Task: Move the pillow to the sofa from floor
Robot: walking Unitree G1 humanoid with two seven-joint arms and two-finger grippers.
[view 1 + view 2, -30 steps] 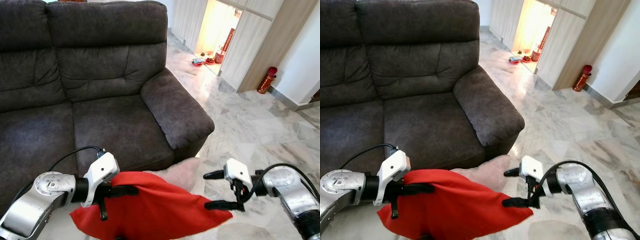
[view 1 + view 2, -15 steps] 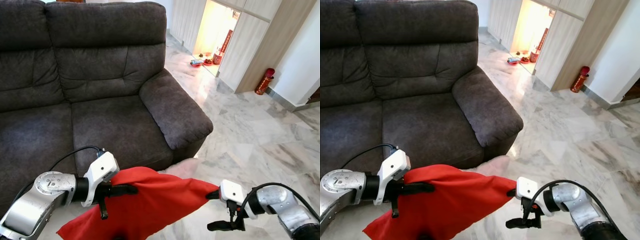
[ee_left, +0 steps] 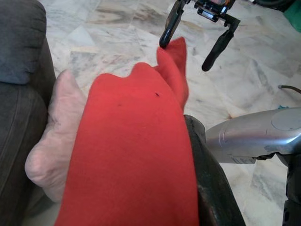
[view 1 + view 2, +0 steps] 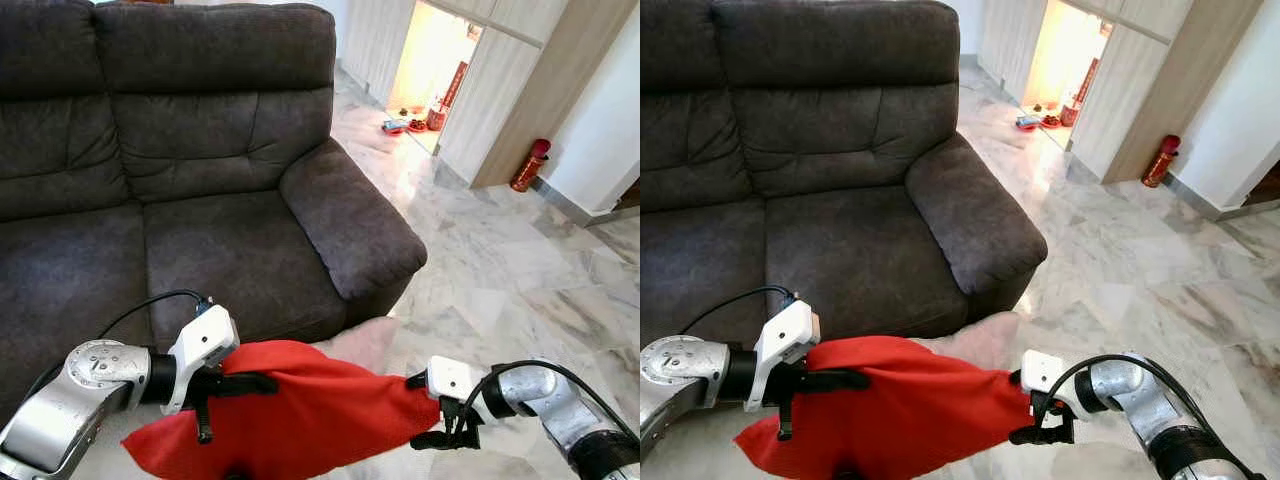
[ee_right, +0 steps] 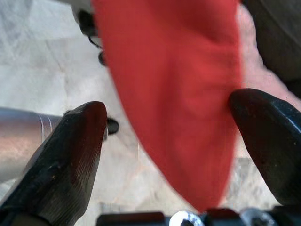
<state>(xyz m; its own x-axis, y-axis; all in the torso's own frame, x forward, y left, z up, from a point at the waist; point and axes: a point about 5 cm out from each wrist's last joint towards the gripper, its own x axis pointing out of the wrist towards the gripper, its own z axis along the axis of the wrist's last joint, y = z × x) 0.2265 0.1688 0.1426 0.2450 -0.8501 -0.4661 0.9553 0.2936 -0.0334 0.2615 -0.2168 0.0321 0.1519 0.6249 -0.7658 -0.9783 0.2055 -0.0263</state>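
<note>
A red pillow (image 4: 300, 410) hangs just above the floor in front of the dark grey sofa (image 4: 230, 240). My left gripper (image 4: 235, 395) is shut on the pillow's left part, and the red cloth drapes over one black finger (image 3: 211, 188). My right gripper (image 4: 425, 410) stands open at the pillow's right corner, with one fingertip on each side of the red tip (image 3: 176, 47). In the right wrist view the red cloth (image 5: 183, 94) lies between the two spread fingers (image 5: 70, 160).
A pale pink cushion (image 4: 360, 340) lies on the marble floor against the sofa's front, just beyond the red pillow. The sofa's right armrest (image 4: 350, 215) juts forward. A red fire extinguisher (image 4: 530, 163) stands by the cabinets at the far right. Open floor (image 4: 500, 260) stretches to the right.
The right gripper moved a little lower at the pillow's right corner and turned slightly. The pillow stayed at about the same height meanwhile. The left gripper kept its hold.
</note>
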